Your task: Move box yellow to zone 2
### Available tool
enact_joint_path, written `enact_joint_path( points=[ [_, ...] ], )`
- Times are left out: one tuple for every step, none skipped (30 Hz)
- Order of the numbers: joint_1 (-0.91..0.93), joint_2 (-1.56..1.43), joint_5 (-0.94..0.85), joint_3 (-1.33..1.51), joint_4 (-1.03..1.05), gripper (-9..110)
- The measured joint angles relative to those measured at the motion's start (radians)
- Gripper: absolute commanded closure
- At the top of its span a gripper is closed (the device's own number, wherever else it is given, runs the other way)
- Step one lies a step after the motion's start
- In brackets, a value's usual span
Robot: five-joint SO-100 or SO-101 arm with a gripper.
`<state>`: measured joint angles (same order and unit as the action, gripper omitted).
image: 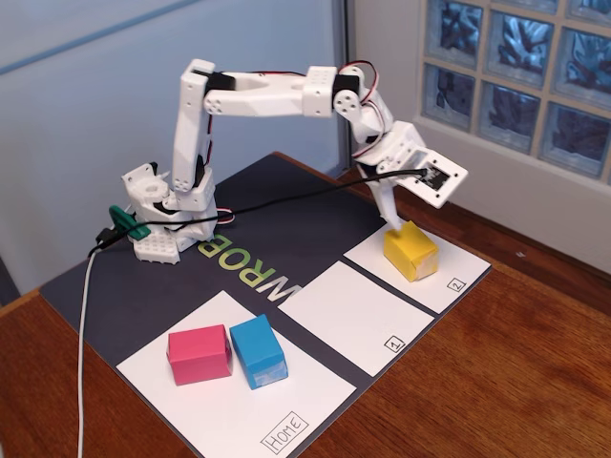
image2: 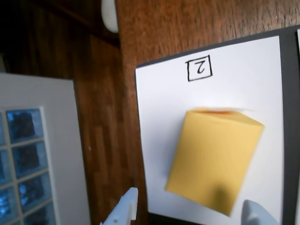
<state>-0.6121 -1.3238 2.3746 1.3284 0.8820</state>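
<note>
Nearest the wrist camera, the two white fingertips (image2: pixel 124 208) of the claw (image2: pixel 187 213) enter from the bottom edge, spread wide, with the near end of the yellow box (image2: pixel 213 159) lying between them and touching neither. The yellow box rests flat and slightly skewed on the white sheet marked "2" (image2: pixel 161 117), its far end pointing toward the boxed numeral (image2: pixel 199 68); in the fixed view the same yellow box (image: pixel 410 250) sits near the middle of that sheet (image: pixel 458 272), with the claw (image: pixel 391 221) directly over its rear top edge, fingers pointing down. The sheet lies at the right end of a dark mat (image: pixel 286 205), and the sheet marked "1" (image: pixel 348 315) lies just beside it to the left, bare. Farther left in the fixed view, the sheet labelled "Home" (image: pixel 239 401) carries a pink box (image: pixel 199 355) and a blue box (image: pixel 258 351), side by side and nearly touching. The white arm (image: pixel 258 95) rises from its base (image: pixel 172 215) at the rear of the mat and reaches across to the right; a black cable (image: pixel 286 198) runs along it. The mat rests on a wooden surface (image: pixel 516 382). A wall of glass blocks (image: pixel 516 67) stands behind, also seen at the left of the wrist view (image2: pixel 23 164).
</note>
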Motion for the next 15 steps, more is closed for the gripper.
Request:
enact_joint_path(
  points=[
    [0.003,-0.020,-0.020,0.020,0.000,79],
    [0.009,-0.040,-0.041,0.044,0.000,80],
    [0.017,-0.063,-0.060,0.072,0.000,81],
    [0.025,-0.087,-0.083,0.103,0.000,82],
    [0.035,-0.112,-0.112,0.132,0.000,83],
    [0.044,-0.138,-0.140,0.164,0.000,85],
    [0.058,-0.163,-0.170,0.198,-0.002,88],
    [0.072,-0.189,-0.202,0.233,-0.008,91],
    [0.087,-0.212,-0.235,0.267,-0.014,93],
    [0.107,-0.235,-0.267,0.302,-0.015,96],
    [0.127,-0.256,-0.301,0.330,-0.015,98],
    [0.150,-0.278,-0.336,0.359,-0.015,100],
    [0.175,-0.299,-0.371,0.387,-0.015,102],
    [0.196,-0.322,-0.407,0.413,-0.015,102],
    [0.216,-0.347,-0.440,0.443,-0.015,102]
  ],
)
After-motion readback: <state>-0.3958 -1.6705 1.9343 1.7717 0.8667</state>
